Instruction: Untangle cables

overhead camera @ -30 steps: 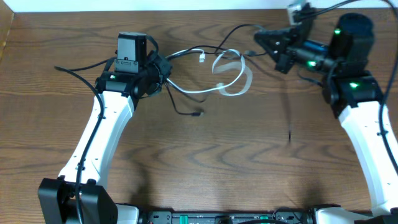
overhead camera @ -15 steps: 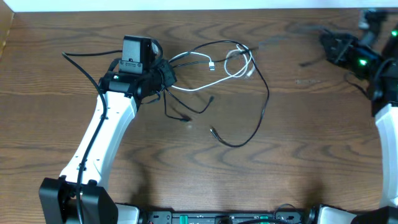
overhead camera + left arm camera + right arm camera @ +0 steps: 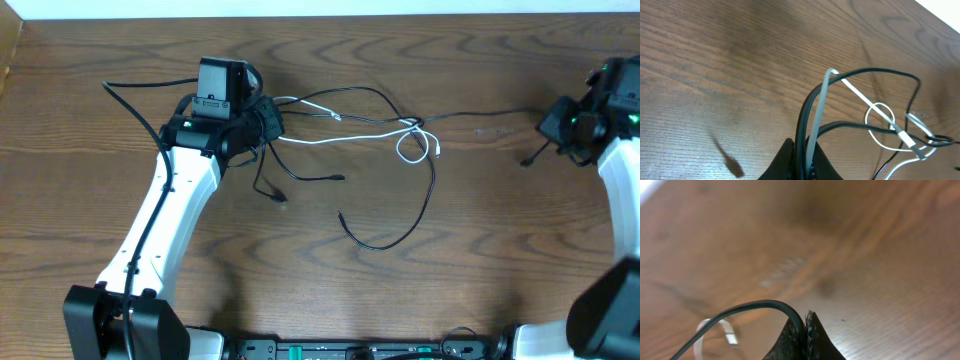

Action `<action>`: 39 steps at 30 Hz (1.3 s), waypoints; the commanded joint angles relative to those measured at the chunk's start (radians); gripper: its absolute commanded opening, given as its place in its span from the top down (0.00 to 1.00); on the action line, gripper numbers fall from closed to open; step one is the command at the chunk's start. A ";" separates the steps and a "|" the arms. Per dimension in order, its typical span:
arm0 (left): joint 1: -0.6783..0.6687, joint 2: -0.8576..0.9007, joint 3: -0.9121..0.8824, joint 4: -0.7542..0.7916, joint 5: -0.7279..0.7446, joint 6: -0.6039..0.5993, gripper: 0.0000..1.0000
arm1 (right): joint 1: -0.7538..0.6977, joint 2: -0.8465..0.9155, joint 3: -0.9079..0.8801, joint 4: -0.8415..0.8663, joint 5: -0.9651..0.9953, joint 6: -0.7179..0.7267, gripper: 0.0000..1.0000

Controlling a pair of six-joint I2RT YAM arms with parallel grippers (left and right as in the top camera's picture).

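Observation:
A thin black cable and a thin white cable lie stretched across the middle of the table, still crossed in a small knot. My left gripper is shut on both cables at their left ends; in the left wrist view the black cable and the white cable run side by side between the jaws. My right gripper at the far right is shut on the black cable, which runs taut to the knot. A black plug dangles near it.
The left arm's own thick black cord loops out at the upper left. The table's back edge runs along the top. A loose black cable end and another plug lie in the table's middle.
My right gripper has pulled the black cable far to the right and down. The tangle has stretched out and slid right; the white loop has shrunk. The left gripper has held its place.

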 commanded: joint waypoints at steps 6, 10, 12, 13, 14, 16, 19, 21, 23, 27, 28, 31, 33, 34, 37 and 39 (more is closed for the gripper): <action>0.006 -0.001 0.018 0.007 -0.032 0.025 0.93 | -0.091 0.099 0.013 -0.023 0.044 -0.054 0.57; 0.005 -0.001 0.018 0.021 0.031 0.055 0.93 | -0.105 0.095 0.013 0.003 -0.276 -0.277 0.46; 0.004 -0.001 0.018 0.044 0.131 0.105 0.92 | -0.099 0.094 0.013 0.004 -0.374 -0.342 0.44; -0.001 -0.001 0.018 0.058 0.182 0.123 0.92 | -0.095 0.093 0.013 0.005 -0.413 -0.363 0.43; -0.006 -0.001 0.018 0.071 0.219 0.135 0.90 | -0.089 0.093 0.013 0.009 -0.442 -0.376 0.43; -0.022 -0.001 0.018 0.101 0.292 0.169 0.87 | -0.078 0.092 0.013 0.027 -0.506 -0.382 0.42; -0.054 -0.001 0.018 0.162 0.408 0.229 0.79 | -0.055 0.092 0.013 0.087 -0.742 -0.397 0.41; -0.074 -0.001 0.018 0.217 0.483 0.253 0.69 | -0.037 0.092 0.013 0.143 -0.895 -0.412 0.40; -0.088 -0.001 0.018 0.271 0.537 0.253 0.60 | -0.019 0.092 0.013 0.204 -0.974 -0.406 0.40; -0.113 -0.001 0.018 0.356 0.624 0.251 0.55 | 0.016 0.092 0.013 0.274 -0.984 -0.371 0.39; -0.119 -0.001 0.018 0.356 0.622 0.252 0.55 | 0.023 0.092 0.013 0.278 -0.976 -0.370 0.39; -0.135 0.001 0.018 0.319 0.567 0.252 0.55 | 0.042 0.092 0.013 0.272 -0.922 -0.370 0.39; -0.139 0.001 0.018 0.267 0.466 0.252 0.55 | 0.058 0.092 0.013 0.269 -0.894 -0.370 0.39; -0.139 0.001 0.018 0.243 0.417 0.251 0.55 | 0.068 0.092 0.013 0.269 -0.879 -0.367 0.39; -0.134 0.001 0.018 0.183 0.256 0.209 0.55 | 0.113 0.092 0.013 0.269 -0.796 -0.336 0.38; -0.129 0.001 0.018 0.153 0.155 0.146 0.55 | 0.153 0.092 0.013 0.270 -0.726 -0.318 0.38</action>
